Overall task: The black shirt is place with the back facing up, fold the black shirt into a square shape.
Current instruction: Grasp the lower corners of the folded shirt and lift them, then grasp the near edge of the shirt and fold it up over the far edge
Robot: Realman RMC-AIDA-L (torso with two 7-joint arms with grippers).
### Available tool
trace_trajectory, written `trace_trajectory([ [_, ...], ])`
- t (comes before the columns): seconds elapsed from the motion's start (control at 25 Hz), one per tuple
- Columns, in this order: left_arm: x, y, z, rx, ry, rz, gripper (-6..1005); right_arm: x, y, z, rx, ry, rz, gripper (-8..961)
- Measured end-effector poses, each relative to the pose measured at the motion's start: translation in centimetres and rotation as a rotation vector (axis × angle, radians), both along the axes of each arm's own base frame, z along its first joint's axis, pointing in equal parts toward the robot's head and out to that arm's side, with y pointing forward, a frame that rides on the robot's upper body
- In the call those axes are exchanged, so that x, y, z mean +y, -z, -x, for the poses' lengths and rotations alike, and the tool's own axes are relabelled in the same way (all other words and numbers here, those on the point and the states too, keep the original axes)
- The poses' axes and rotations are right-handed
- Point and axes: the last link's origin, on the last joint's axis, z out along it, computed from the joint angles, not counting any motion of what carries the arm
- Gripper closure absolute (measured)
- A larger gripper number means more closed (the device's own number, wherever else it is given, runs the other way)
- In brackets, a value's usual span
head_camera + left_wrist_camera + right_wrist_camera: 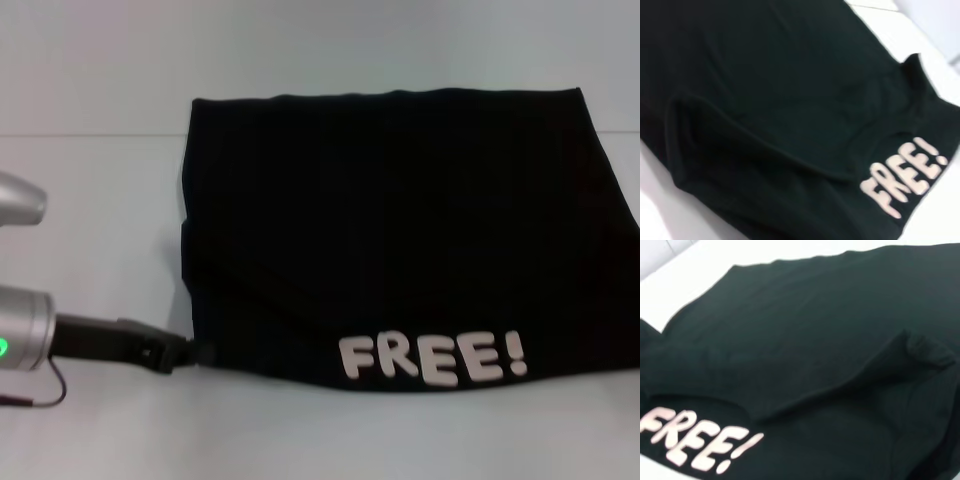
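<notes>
Head view shows a white table (90, 200) with the black shirt (400, 220) lying on it. The shirt is big and covers the middle and right side of the table, running out past the right edge of the picture. It is folded into a wide block with layers on top of each other. A slanted fold edge goes from its left side down toward the near edge. Pale letters (430, 358) reading "FREE!" sit along the near edge of the shirt.

The left arm (25, 330) comes in low from the left edge of the table. It slants down and reaches sideways to the right. Its silver part is at the edge of the picture, and a thin dark part goes on from it. The left gripper (190, 352) is at the shirt's near left corner, right against the cloth. I cannot tell if its fingers are apart or together.

Both wrist views show only the shirt (765, 90) (805, 340) up close, with its raised fold and the letters (905, 175) (695, 440). The right gripper does not show in any view.
</notes>
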Motion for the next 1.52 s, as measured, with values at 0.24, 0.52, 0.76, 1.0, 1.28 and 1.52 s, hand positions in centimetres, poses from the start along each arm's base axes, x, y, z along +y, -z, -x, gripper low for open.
trace_trajectory([
  [0.24,-3.2,0.1,0.4,-0.088,0.026,0.094,992,-4.2,-0.3,-1.0,0.056,0.016,-0.012,901],
  [0.52,-6.3,0.0,0.7,-0.186,0.041,0.179,991,-8.8,-0.9,-2.4,0.096,0.068,-0.040,901],
  [0.76,-8.3,0.5,0.8,-0.259,0.038,0.223,989,-12.3,-1.4,-3.2,0.127,0.101,-0.068,902],
  [1.0,-9.1,1.1,0.3,-0.323,0.047,0.251,988,-12.8,-1.9,-3.2,0.136,0.103,-0.077,902],
  [1.28,-4.9,-0.9,-1.0,-0.320,0.093,0.149,986,-8.0,-4.2,-2.3,0.126,0.061,-0.111,902],
  [1.52,0.6,-1.6,-2.8,-0.265,0.097,0.045,985,-1.7,-6.0,-0.3,0.097,0.033,-0.122,902],
])
